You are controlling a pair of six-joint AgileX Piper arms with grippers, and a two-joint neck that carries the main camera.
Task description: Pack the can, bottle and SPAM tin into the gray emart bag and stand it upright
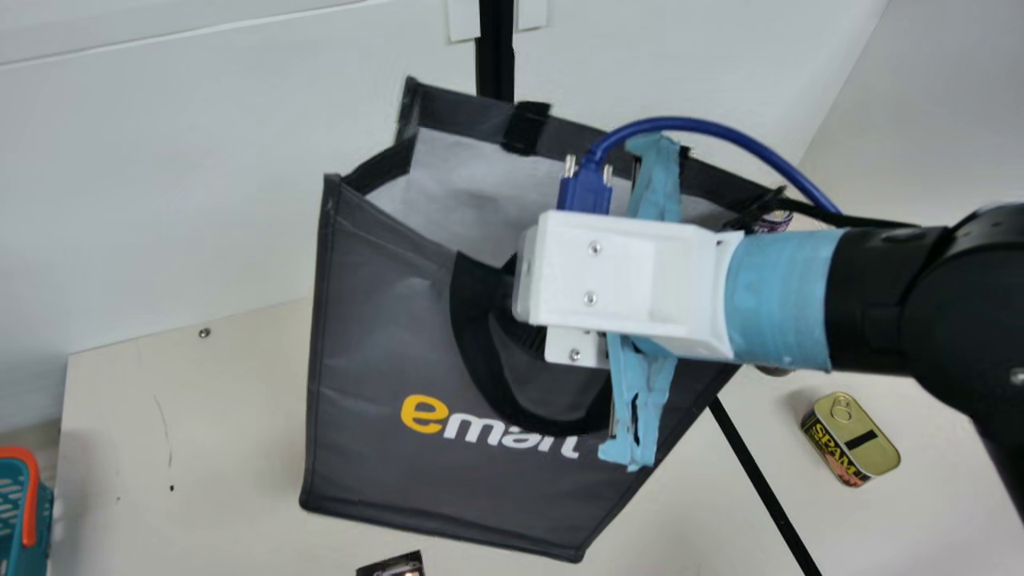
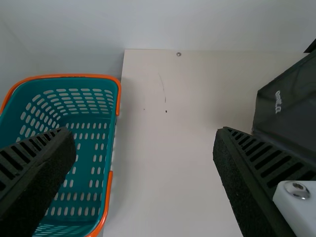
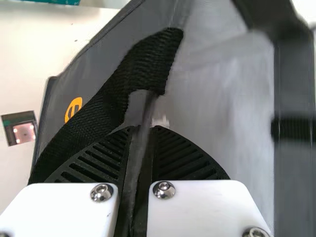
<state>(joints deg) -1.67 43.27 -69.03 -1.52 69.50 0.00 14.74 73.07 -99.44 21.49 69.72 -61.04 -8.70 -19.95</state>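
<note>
Right black-ribbed end effector [image 3: 142, 129] pinching front rim [image 1: 400, 232] of gray fabric emart bag [image 1: 372, 344] over cream table [image 1: 200, 424]; thin wall likely buckling. Left black-ribbed end effector [image 2: 144, 132] gaping open. Gold-lidded rectangular metal SPAM tin [image 1: 852, 440] sitting near bag, looking rigid, inviting grip across narrow sides.

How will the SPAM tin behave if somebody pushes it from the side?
The SPAM tin should feel stiff, since it looks like metal. It will probably slide rather than roll, because it stands upright and its sides look flattish. It may be heavy for its size, as the ring-pull lid looks unopened.
</note>
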